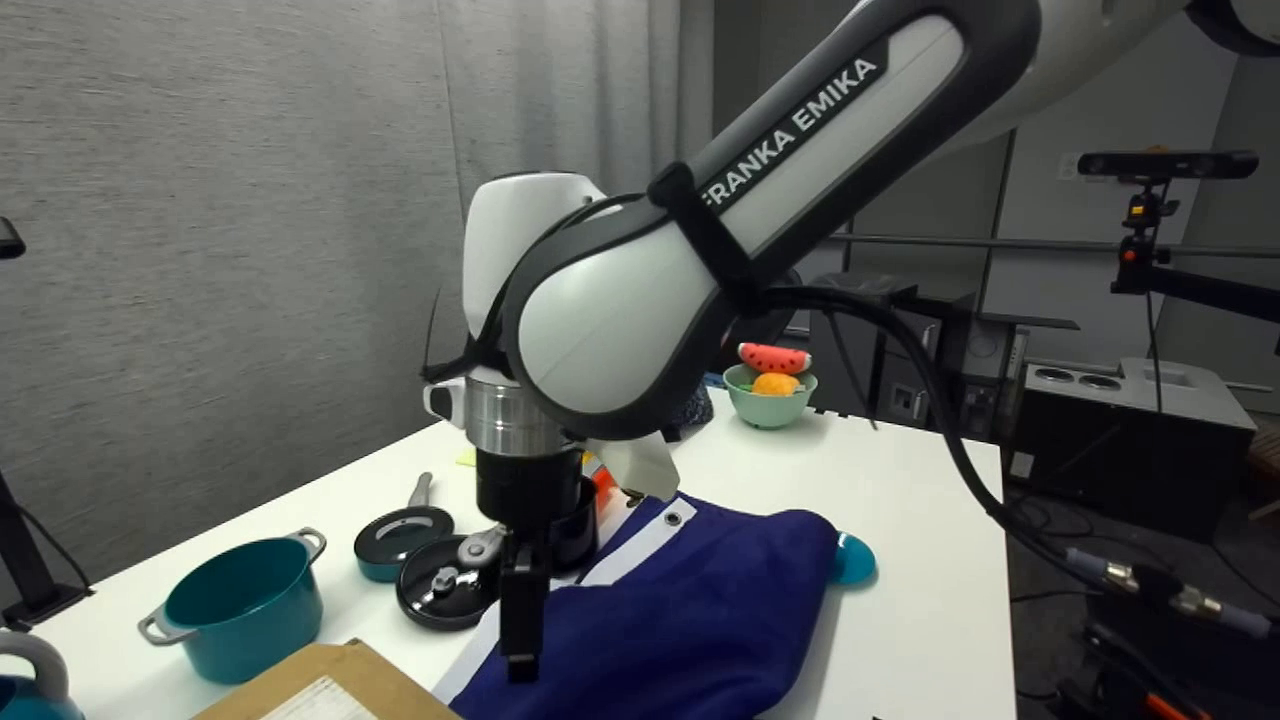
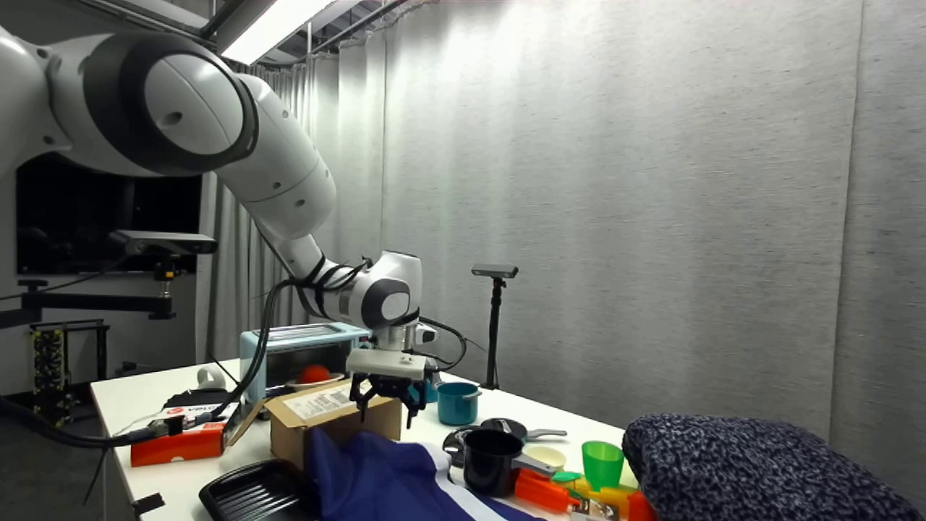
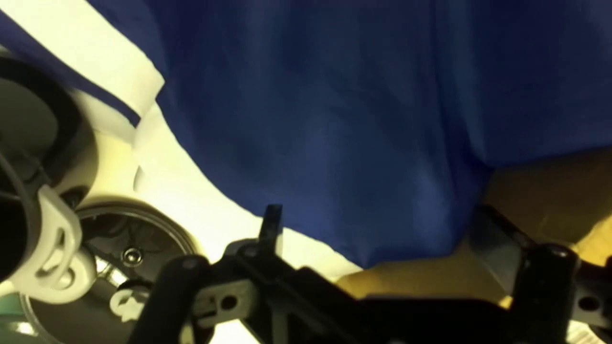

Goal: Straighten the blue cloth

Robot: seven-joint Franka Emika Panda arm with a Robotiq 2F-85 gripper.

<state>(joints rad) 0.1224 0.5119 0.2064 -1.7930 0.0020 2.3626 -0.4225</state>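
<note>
Cardboard box (image 2: 304, 423): stands on the counter (image 1: 910, 490), a white label on its top.
Blue cloth (image 1: 690, 615): lies rumpled just beside the box, hiding part of its side in an exterior view; whether they touch, I cannot tell.
Tool (image 2: 386, 420): fingers spread wide; in the wrist view one shows against the box, its mate against the cloth's white edge strip (image 1: 643, 545).
Ridged black pan (image 2: 253, 497): just beside the box.
Teal pot (image 1: 258, 630): near the box.
Pale green bowl (image 1: 768, 411): well apart from the box.

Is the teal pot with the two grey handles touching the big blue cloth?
Apart. An exterior view shows white tabletop and a black lid in the gap between the teal pot and the blue cloth.
</note>
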